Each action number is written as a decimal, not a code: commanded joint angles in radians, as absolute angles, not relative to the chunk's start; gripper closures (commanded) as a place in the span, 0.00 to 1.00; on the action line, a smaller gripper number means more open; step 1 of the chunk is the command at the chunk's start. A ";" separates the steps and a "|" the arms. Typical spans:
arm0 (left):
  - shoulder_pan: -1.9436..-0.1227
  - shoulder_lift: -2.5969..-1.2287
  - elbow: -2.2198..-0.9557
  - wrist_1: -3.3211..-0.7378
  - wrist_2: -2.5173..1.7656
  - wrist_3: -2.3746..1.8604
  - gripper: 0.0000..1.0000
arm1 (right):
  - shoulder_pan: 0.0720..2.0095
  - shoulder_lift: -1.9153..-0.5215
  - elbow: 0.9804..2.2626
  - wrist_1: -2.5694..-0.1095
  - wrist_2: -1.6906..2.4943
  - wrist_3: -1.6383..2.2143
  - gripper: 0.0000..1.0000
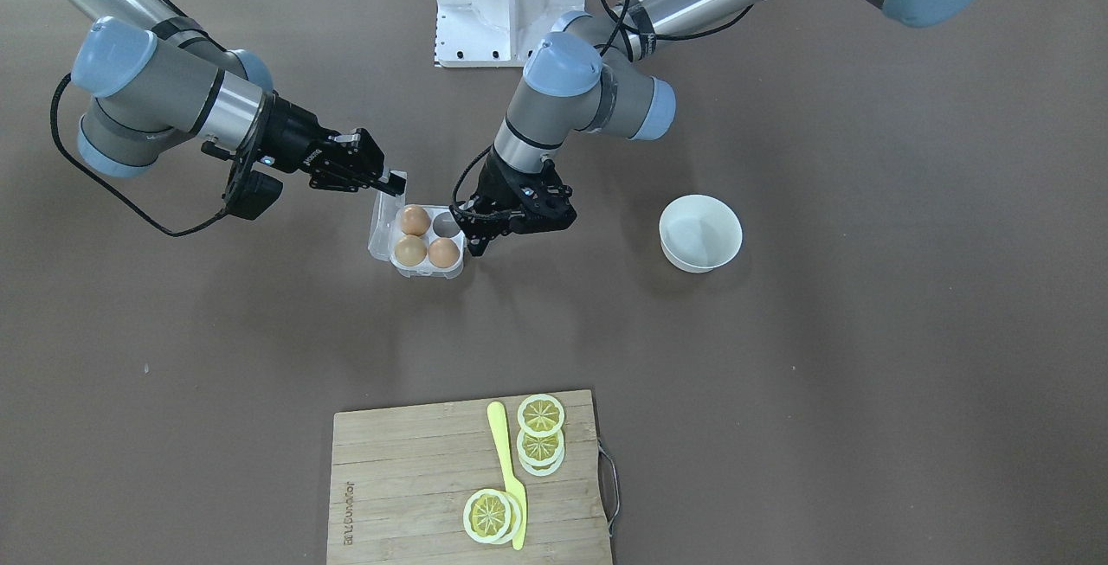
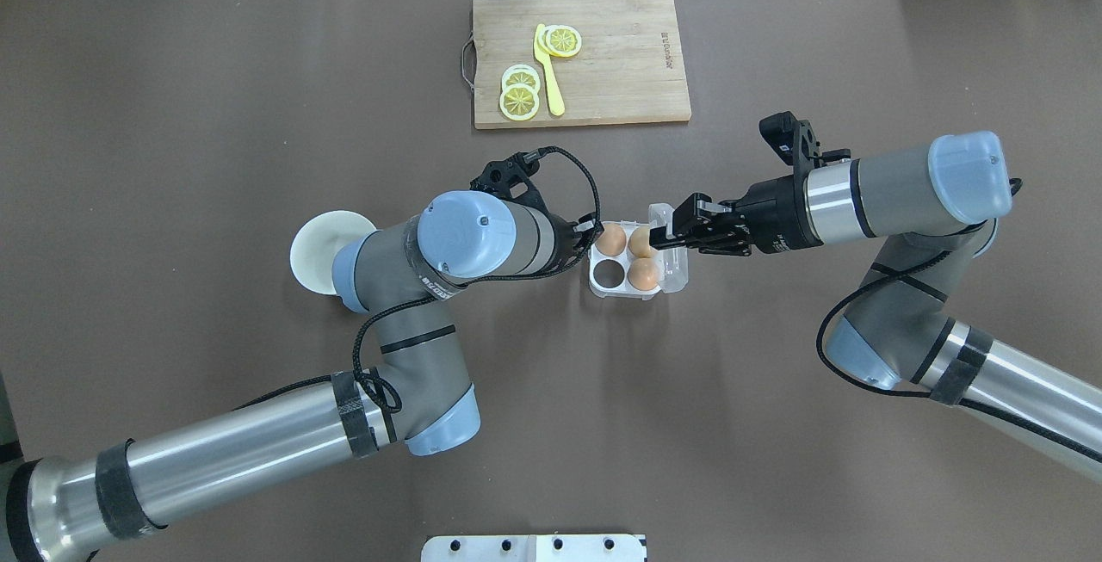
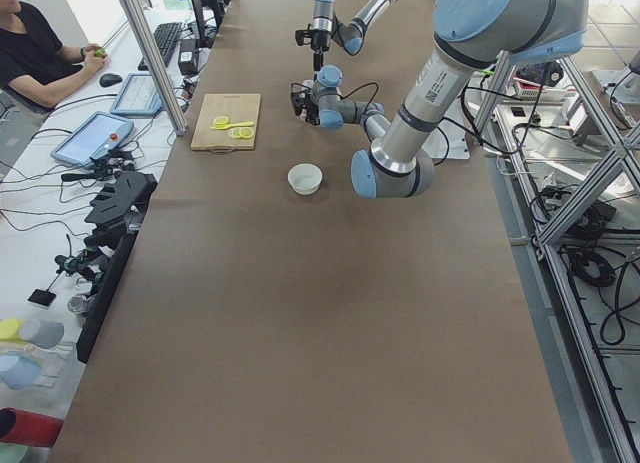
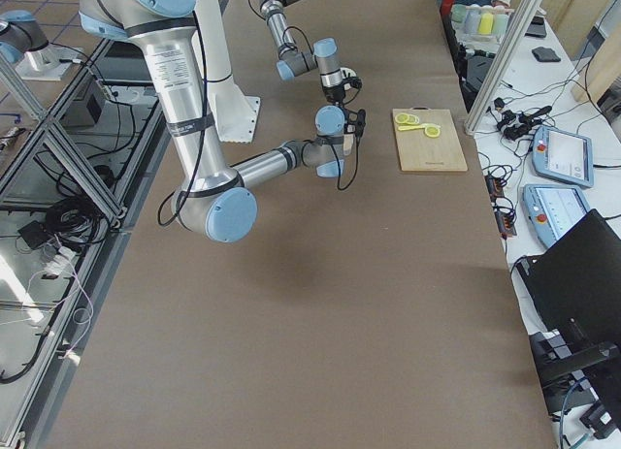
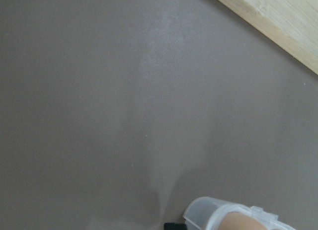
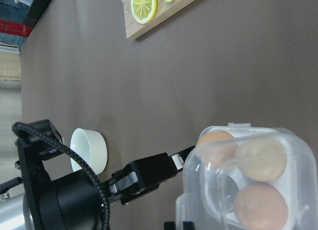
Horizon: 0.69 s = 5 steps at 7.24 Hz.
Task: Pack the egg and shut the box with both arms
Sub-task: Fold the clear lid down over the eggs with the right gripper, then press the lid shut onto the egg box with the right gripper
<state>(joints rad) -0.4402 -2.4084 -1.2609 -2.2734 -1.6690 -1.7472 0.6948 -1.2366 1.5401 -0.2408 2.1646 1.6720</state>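
Brown table [image 1: 779, 375]: egg [image 1: 443, 252] in box [image 1: 426, 272], beside left tool [image 1: 473, 245] (state unclear); right tool [image 1: 391, 182] pinching lid [image 1: 379, 227].

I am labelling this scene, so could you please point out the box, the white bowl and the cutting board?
box [image 1: 446, 224], front-facing view, its empty cell.
white bowl [image 1: 699, 234], front-facing view, inner floor.
cutting board [image 1: 407, 478], front-facing view, bare wood.

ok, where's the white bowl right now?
Overhead view: the white bowl sits left of centre, partly under the left arm, well left of the box.
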 commanded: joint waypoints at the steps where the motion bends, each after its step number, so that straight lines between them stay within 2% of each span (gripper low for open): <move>1: -0.440 -2.408 -1.261 -2.273 -1.669 -1.749 1.00 | 0.690 -1.230 1.540 -0.241 2.158 1.672 0.79; 5: -0.440 -2.407 -1.261 -2.273 -1.669 -1.746 1.00 | 0.681 -1.220 1.536 -0.241 2.146 1.672 0.79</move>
<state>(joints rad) -0.4403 -2.4071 -1.2609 -2.2734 -1.6690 -1.7474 0.6868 -1.2259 1.5371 -0.2408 2.1547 1.6720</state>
